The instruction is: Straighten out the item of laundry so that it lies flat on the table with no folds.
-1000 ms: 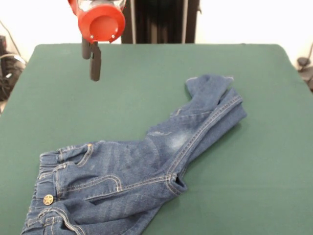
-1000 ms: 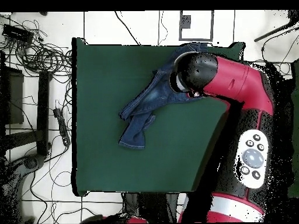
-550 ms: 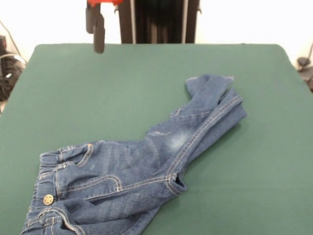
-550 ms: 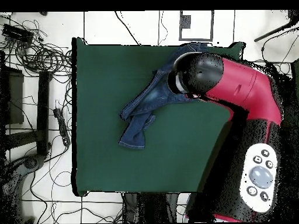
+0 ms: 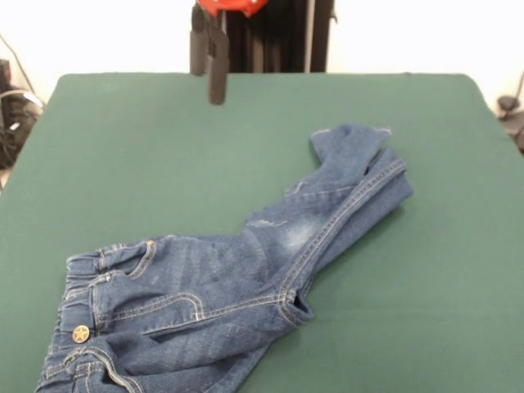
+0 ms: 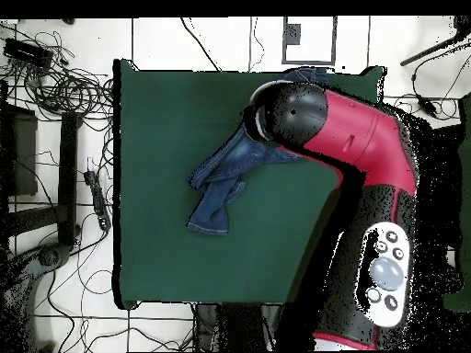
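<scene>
Jeans (image 5: pixel 246 286): we saw them crumpled on the green table (image 5: pixel 123 147), legs folded together.
Gripper (image 5: pixel 207 61): hung above the table, empty; it was open, though we couldn't tell how far.

Tangled black cables (image 6: pixel 55 78) lie on the white tiled floor (image 6: pixel 184 41) at the upper left of the overhead view. A dark frame or stand (image 6: pixel 64 179) sits along the left edge below them. Front view: dark gear (image 5: pixel 12 106) at the left edge, white wall (image 5: pixel 409 37) across the top.
</scene>
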Tool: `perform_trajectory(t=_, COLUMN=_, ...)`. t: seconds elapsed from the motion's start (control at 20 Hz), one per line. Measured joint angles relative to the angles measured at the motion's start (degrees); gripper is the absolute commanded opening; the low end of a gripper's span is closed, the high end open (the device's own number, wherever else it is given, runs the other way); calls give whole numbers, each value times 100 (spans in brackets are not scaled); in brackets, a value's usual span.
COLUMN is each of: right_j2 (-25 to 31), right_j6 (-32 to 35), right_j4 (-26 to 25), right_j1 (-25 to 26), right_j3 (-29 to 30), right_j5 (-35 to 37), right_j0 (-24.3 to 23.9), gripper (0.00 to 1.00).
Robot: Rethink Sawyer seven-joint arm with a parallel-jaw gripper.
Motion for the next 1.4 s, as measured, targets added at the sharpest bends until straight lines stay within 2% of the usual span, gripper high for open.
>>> perform_trajectory(t=0.6, right_j2=0, right_j6=0, right_j4=144, right_j1=426, right_j3=-2, right_j5=-102, right_j0=52, gripper=100)
perform_trajectory(t=1.4, right_j2=0, right_j6=0, right_j4=144, right_j1=1247, right_j3=-194, right_j5=-104, right_j0=-29, gripper=100)
